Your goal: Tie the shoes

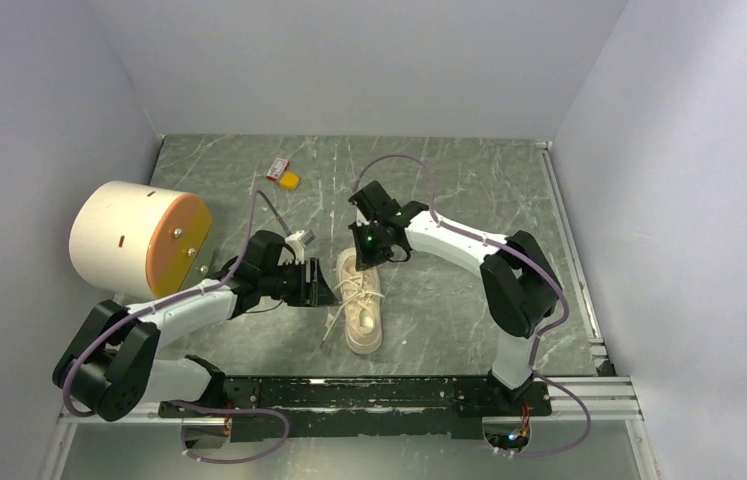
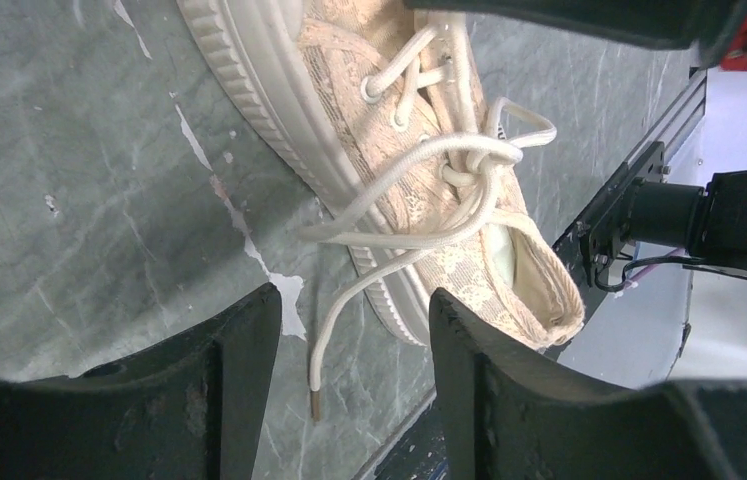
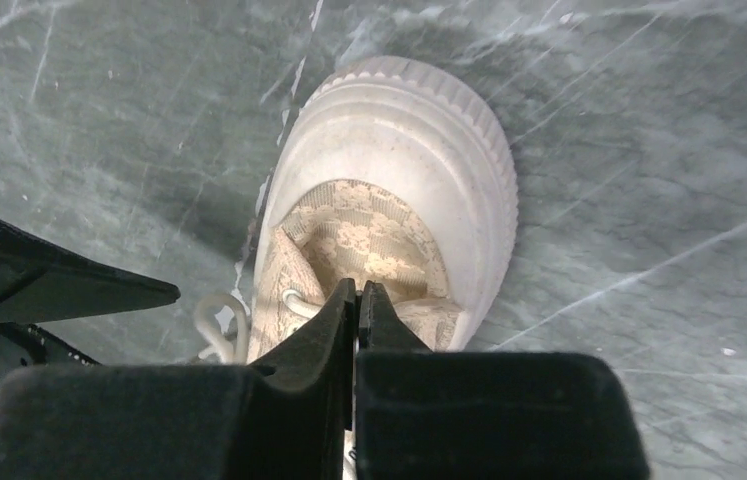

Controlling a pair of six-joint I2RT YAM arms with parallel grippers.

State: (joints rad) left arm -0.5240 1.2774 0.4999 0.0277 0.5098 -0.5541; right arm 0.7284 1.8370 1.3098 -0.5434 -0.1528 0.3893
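The cream sneaker (image 1: 364, 315) lies mid-table, toe pointing away from the arms. It also shows in the left wrist view (image 2: 389, 180) and the right wrist view (image 3: 399, 150). Its white laces are crossed in a loose knot (image 2: 469, 158) with one loop. One free lace end (image 2: 315, 398) lies on the table to the shoe's left. My left gripper (image 1: 324, 288) (image 2: 354, 300) is open and empty beside the shoe, with that lace end between its fingers' line. My right gripper (image 1: 364, 258) (image 3: 357, 285) is shut above the toe. A thin pale sliver of lace shows between its jaws.
A large cream-and-orange cylinder (image 1: 139, 238) stands at the left. A small red item and an orange item (image 1: 284, 176) lie at the back. A black rail (image 1: 389, 392) runs along the near edge. Grey walls close in the table on three sides.
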